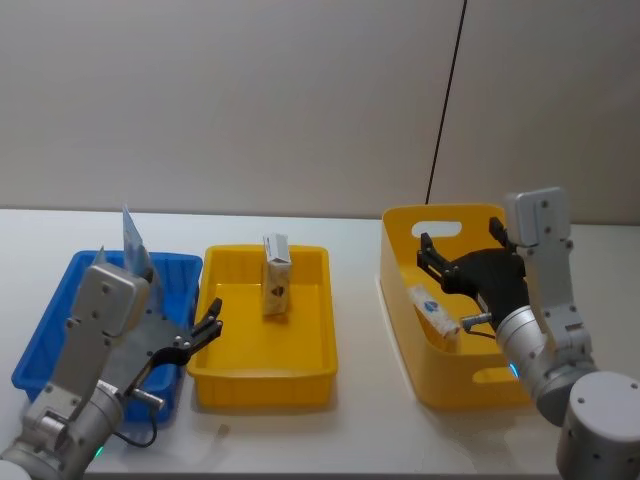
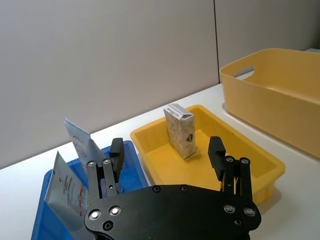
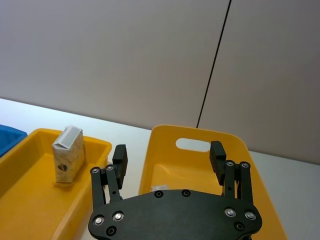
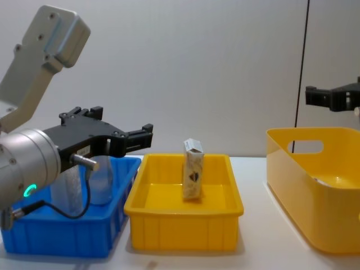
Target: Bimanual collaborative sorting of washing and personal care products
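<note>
Carton (image 1: 276, 275), cream with a dark logo, stands upright in the rear half of the shallow yellow tray (image 1: 265, 390), long axis vertical, touching no wall. Tubes (image 1: 135, 238) stand crimped end up in the blue bin (image 1: 40, 350), which sits just left of the tray on the surface (image 1: 350, 440). The deep yellow bin (image 1: 395, 275) sits near the tray's right side and holds one pale product (image 1: 433, 310). It lies tilted against the bin wall nearest the tray; whether it is a carton or a tube cannot be told

Left gripper (image 2: 166, 150): released, jaws spread and empty, hovering at the tray's left edge over the seam with the blue bin. Its jaws point toward the carton.

Right gripper (image 3: 168, 151): released, jaws spread and empty, hovering to the right of the tray, above the deep yellow bin.

Governing relation: the pale product lies below the right gripper, which is the nearer arm to it. Its long axis is slanted along the bin floor, not vertical.

Assessment: the next pick likely falls to the right arm. It calls for a descent into the bin with the jaws set across the product's short width, keeping clear of the wall on the tray side
</note>
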